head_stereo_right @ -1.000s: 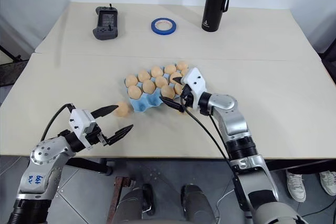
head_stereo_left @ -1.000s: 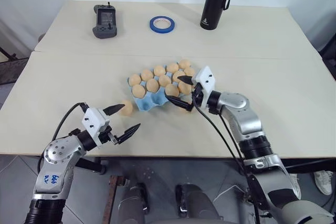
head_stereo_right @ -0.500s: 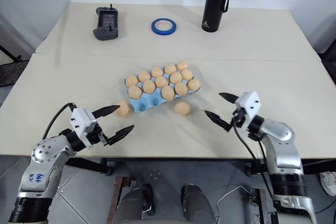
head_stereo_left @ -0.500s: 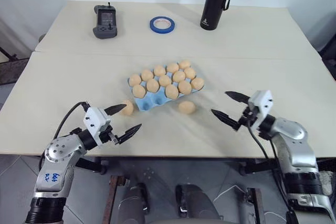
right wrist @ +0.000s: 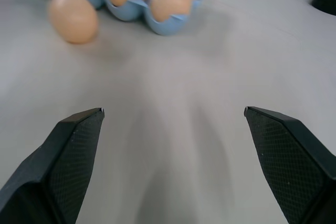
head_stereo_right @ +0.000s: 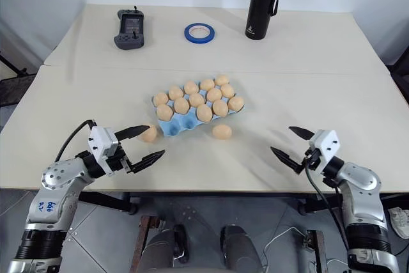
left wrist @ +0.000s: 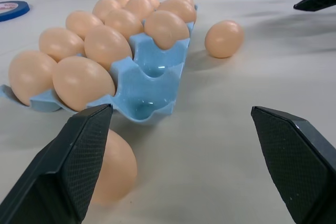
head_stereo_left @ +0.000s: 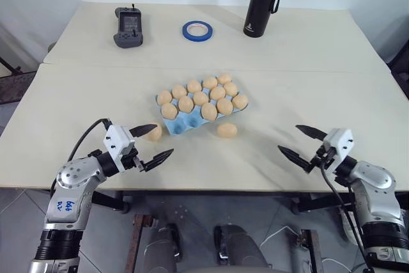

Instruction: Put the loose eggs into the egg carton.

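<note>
- We count a light blue egg carton [head_stereo_left: 192,119], thirteen tan eggs seated.
- Two loose eggs [head_stereo_left: 227,130] on bench [head_stereo_left: 77,94].
- Left gripper [head_stereo_left: 152,142], right gripper [head_stereo_left: 304,142]: both wide, empty.
- We read no lettering.

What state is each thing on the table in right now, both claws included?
Egg carton: lidless, thirteen eggs seated, empty cups at the near-left corner.
Egg by the left claw: loose on the table, beside the carton.
Egg in front of the carton: loose on the table.
Left claw: open, empty.
Right claw: open, empty.
Black bottle: upright, capped.
Blue tape ring: lying flat.
</note>
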